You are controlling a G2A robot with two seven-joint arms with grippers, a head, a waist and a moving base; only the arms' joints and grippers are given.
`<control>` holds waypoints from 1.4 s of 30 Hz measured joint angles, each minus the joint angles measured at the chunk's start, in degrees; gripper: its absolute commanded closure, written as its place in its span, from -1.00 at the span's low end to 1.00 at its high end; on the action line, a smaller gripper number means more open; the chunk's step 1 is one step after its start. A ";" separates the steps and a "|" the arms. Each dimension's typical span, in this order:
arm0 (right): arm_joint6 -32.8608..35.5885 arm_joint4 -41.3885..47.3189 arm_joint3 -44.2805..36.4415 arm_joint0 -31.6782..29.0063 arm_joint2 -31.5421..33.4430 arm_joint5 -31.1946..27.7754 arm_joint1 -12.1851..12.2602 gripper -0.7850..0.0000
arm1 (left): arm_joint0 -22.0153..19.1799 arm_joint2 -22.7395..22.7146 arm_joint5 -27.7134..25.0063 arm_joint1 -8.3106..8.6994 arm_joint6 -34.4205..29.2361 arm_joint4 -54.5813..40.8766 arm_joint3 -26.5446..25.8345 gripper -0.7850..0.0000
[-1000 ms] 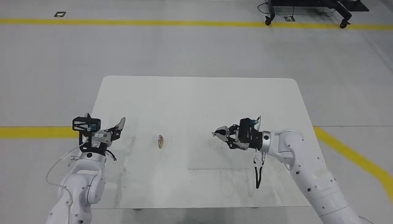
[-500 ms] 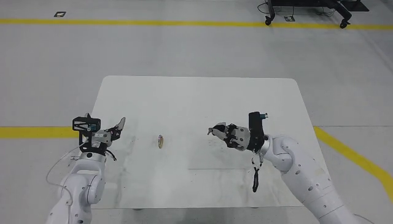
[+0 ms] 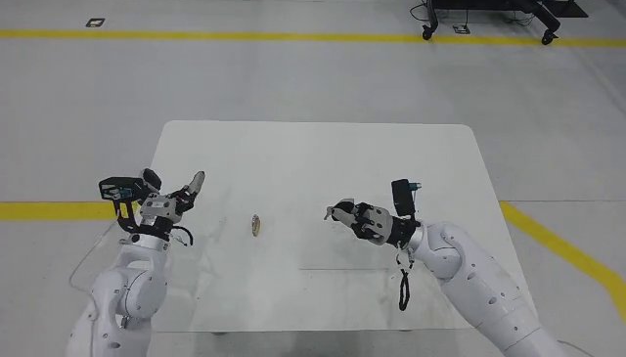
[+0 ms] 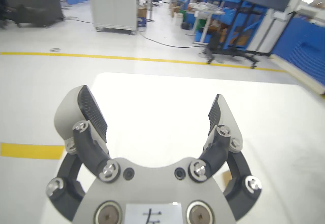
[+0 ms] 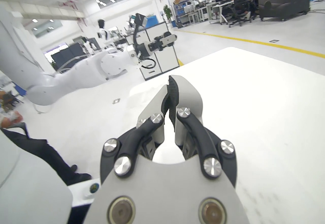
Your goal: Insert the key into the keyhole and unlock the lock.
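While a small brass-coloured item (image 3: 255, 224), too small to name as lock or key, lies at 9 o'clock from the middle of the white table (image 3: 411, 152), the robot's two arms flank it. Over the table's 9 o'clock edge the left gripper (image 4: 152, 98) hovers with its jaws wide apart, seemingly ready to steady the lock body. Near the table's centre, at the item's 3 o'clock and well apart from it, the right gripper (image 5: 169, 81) is pinched tip to tip. Whether a key sits inside that pinch cannot be told. By this reading, insertion has not begun. The closed hand must first line up with the keyhole.
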 measured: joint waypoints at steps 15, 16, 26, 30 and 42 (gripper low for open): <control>0.04 1.81 1.05 1.77 -4.43 3.10 -1.71 1.00 | -9.10 5.34 -12.01 0.17 -25.03 -37.11 0.29 -1.00; 0.04 1.81 1.05 1.77 -4.43 3.10 -1.70 1.00 | -9.10 5.36 -12.01 0.17 -25.01 -37.13 0.30 -1.00; 7.90 16.34 1.84 2.36 -6.95 5.82 -2.36 1.00 | -13.14 12.10 -24.99 -0.02 -33.39 -52.62 12.88 -1.00; 9.77 26.13 2.45 3.07 -8.00 2.21 -2.79 1.00 | -16.51 12.75 -29.39 0.49 -42.34 -56.02 15.18 -0.94; 11.74 32.66 6.23 6.48 -10.45 1.66 -4.70 1.00 | -17.72 17.67 -34.99 0.51 -43.55 -52.32 15.22 -0.25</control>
